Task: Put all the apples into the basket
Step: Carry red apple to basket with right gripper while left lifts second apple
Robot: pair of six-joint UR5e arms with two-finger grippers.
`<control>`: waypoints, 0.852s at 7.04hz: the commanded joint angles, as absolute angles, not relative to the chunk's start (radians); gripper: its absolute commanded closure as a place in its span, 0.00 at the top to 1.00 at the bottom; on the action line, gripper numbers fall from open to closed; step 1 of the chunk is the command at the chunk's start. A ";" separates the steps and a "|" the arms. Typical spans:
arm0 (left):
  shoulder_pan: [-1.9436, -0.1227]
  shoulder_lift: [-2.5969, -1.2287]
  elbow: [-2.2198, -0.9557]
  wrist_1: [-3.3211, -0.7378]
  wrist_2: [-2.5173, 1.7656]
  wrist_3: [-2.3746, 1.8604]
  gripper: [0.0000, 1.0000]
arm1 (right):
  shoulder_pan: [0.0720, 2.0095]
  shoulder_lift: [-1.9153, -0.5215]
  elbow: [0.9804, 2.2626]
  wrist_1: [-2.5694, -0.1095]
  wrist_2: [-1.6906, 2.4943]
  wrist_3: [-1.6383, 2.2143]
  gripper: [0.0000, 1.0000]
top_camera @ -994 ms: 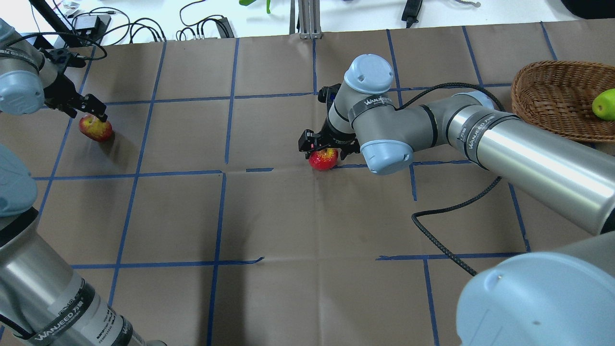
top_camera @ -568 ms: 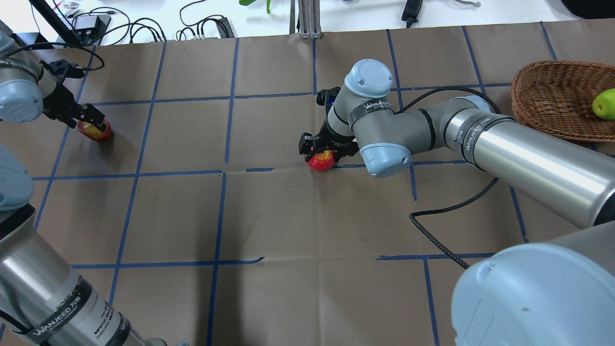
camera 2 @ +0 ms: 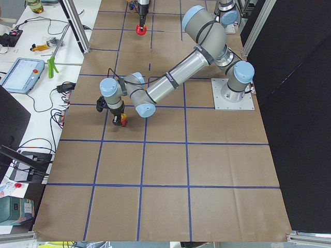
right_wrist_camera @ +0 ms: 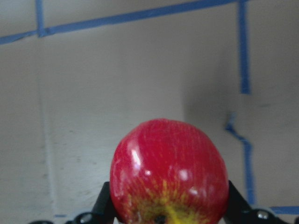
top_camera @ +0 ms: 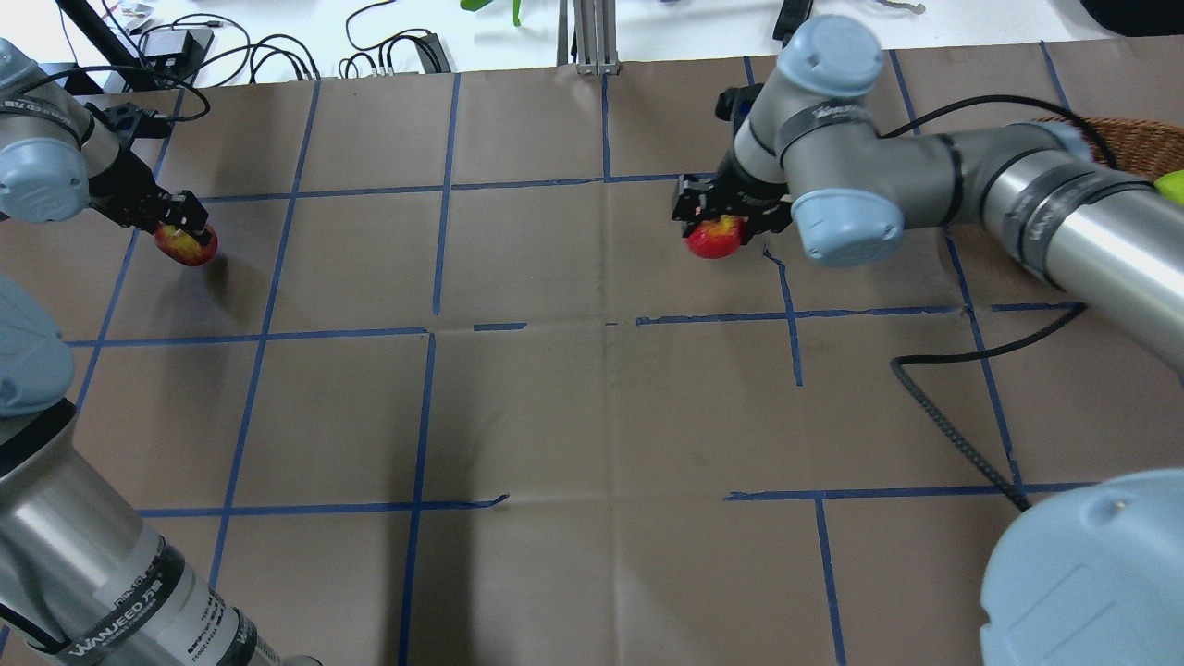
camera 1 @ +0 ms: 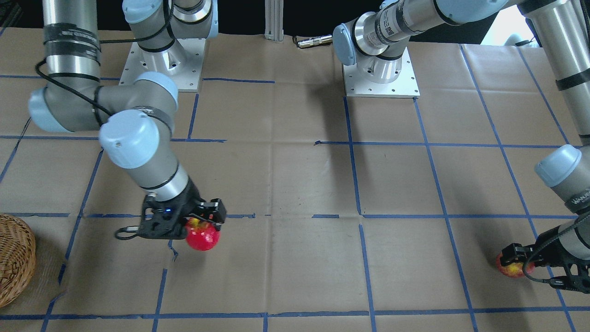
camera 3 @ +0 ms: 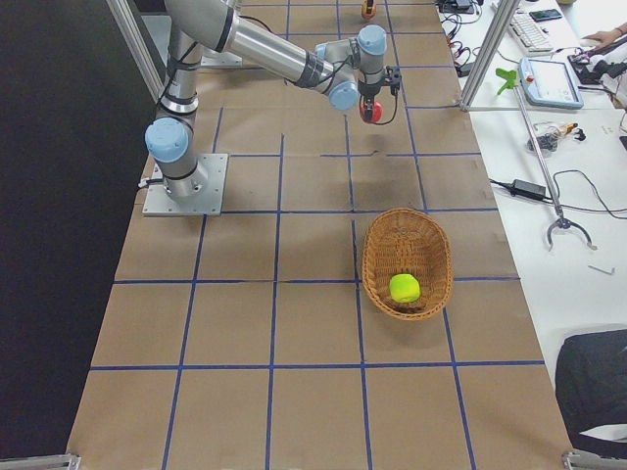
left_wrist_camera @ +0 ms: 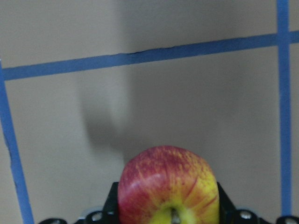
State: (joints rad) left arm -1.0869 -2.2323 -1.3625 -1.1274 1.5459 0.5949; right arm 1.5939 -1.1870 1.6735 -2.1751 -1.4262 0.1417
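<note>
My right gripper [top_camera: 720,220] is shut on the deep red apple [top_camera: 714,238] and holds it above the table; that apple also shows in the front view [camera 1: 202,237] and the right wrist view [right_wrist_camera: 169,171]. My left gripper [top_camera: 176,222] is shut on the red-and-yellow apple [top_camera: 187,245] at the far left, seen too in the front view [camera 1: 511,268] and the left wrist view [left_wrist_camera: 169,186]. The wicker basket [camera 3: 408,262] stands at the right with the lime green apple [camera 3: 405,288] inside; its edge shows in the overhead view [top_camera: 1124,148].
Brown paper with blue tape lines covers the table [top_camera: 555,407]. A black cable [top_camera: 953,435] trails from the right arm over the table. The two arm bases [camera 1: 380,74] stand at the robot's side. Cables and tools [top_camera: 388,46] lie beyond the far edge.
My right gripper has lifted the deep red apple and carried it to the right and farther from the robot, toward the basket. My left gripper has closed down onto the red-and-yellow apple.
</note>
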 commanded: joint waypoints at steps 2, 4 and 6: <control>-1.326 -2.036 -1.361 -1.337 1.603 0.349 0.28 | 1.306 -1.126 1.418 -1.877 -1.601 -0.253 0.32; -1.573 -1.952 -1.379 -1.426 1.594 0.167 0.28 | 1.136 -1.022 1.333 -1.884 -1.635 -0.558 0.29; -1.779 -1.969 -1.437 -1.413 1.476 -0.002 0.28 | 1.005 -0.913 1.255 -1.890 -1.629 -0.776 0.28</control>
